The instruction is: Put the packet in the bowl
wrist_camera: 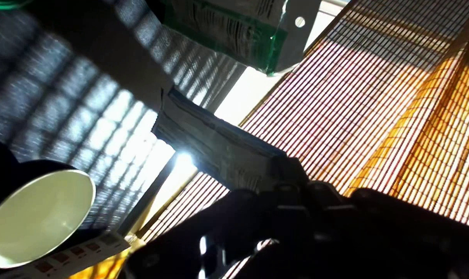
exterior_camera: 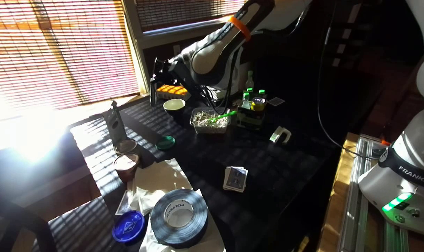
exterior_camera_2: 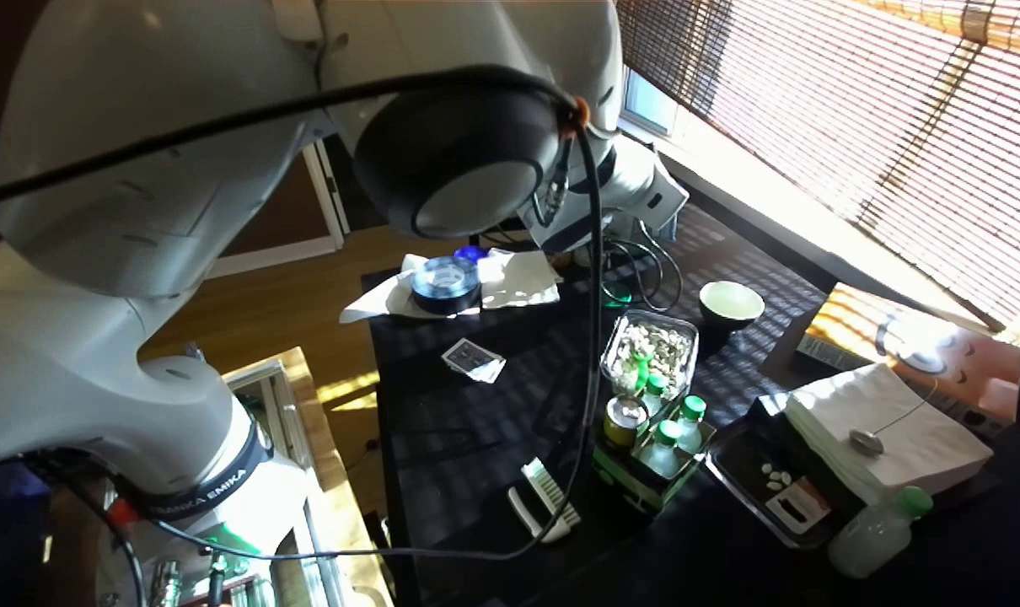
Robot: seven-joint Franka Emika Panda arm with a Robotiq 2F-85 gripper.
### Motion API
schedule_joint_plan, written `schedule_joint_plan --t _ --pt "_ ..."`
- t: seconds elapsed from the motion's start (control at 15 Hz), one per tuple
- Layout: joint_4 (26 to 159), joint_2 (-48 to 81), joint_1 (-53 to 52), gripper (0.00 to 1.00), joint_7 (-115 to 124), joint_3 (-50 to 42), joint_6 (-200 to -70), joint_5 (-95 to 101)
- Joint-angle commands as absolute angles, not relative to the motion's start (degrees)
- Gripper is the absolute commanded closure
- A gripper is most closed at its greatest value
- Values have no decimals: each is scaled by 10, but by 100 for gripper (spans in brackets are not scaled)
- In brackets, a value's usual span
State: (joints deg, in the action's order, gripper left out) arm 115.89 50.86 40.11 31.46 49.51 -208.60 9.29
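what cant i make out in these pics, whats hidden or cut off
- Packet: print too dark to read, backlit, wrist view.
- Gripper: its hold on the packet is hidden by the arm in an exterior view.
- Bowl: cut off by the left edge, wrist view.
- Pouch: cut off by the top edge, wrist view.

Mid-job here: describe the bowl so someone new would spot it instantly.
Find the window blinds, then the dark table beside them. On it, in both exterior views, the bowl stands between the clear tub and the orange box. Unlike those rectangular neighbours, it is round, pale green inside and dark outside.
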Motion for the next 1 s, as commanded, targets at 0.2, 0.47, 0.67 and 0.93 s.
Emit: schedule_joint_plan --t 0.2,0.47,0.67,0.93 --pt "1123 574 526 99 242 603 -1953 136" --pt "1101 591 530 99 215 605 -1934 119" --pt "1063 589 495 100 189 568 -1955 89" --pt "1005 578 450 100 161 504 -1948 37"
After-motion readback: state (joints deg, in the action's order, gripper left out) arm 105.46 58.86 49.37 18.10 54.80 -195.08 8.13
